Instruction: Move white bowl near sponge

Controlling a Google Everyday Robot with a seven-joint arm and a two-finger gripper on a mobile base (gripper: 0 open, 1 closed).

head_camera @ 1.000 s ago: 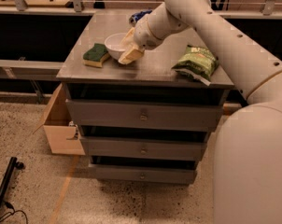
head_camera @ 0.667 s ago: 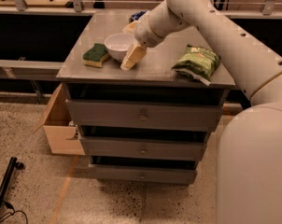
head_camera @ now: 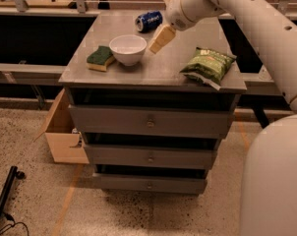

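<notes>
The white bowl [head_camera: 128,48] stands upright on the grey cabinet top [head_camera: 158,70], just right of the sponge [head_camera: 100,58] and touching or almost touching it. The sponge lies flat near the top's left edge, green side up over yellow foam. My gripper [head_camera: 161,38] hangs on the white arm to the right of the bowl, raised a little above the top and apart from the bowl. It holds nothing.
A blue can [head_camera: 148,20] lies on its side at the back of the top. A green crinkled snack bag [head_camera: 208,65] lies at the front right. Drawers [head_camera: 149,122] are below. An open cardboard box [head_camera: 65,136] sits on the floor at left.
The gripper has left the bowl's rim and moved up and to the right. The bowl stays next to the sponge. The camera still sees the cabinet from the same place, now with the can in clear view.
</notes>
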